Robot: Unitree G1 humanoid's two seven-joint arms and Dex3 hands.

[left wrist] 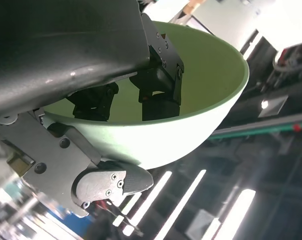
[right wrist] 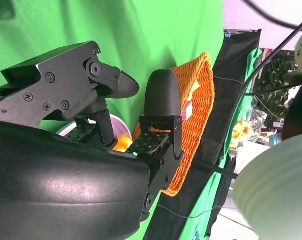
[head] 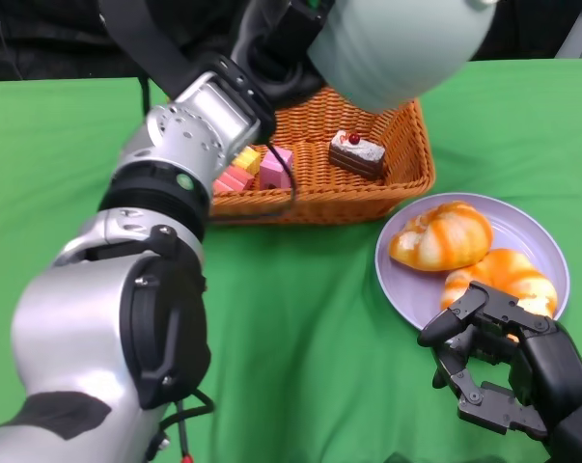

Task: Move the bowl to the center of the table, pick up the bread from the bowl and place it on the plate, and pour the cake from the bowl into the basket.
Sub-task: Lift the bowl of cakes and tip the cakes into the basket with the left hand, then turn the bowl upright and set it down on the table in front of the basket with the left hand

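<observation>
The left hand point(left wrist: 135, 95) grips a tipped pale-green bowl point(head: 397, 43), seemingly empty, above the orange wicker basket point(head: 406, 154) holding a chocolate cake slice point(head: 356, 154); the right hand point(head: 498, 362) is loosely open beside two glazed bread rolls point(head: 443, 236) on a lilac plate point(head: 537, 236).

Bowl point(head: 397, 43): pale green, smooth, satin sheen, faint ribbing outside (plastic or glazed ware, cannot tell which).
Basket point(head: 315, 198): woven orange wicker, rough.
Plate point(head: 522, 231): lilac, smooth, slightly glossy.
Bread point(head: 442, 235): glossy golden crust with pale patches.
Cake point(head: 357, 152): dark brown sides, white matt top.
Table cover point(head: 300, 328): green cloth, matt.
Left forearm point(head: 165, 164): brushed silver metal, black matt collars.
Right hand point(head: 503, 367): black matt plastic, with visible screws.
</observation>
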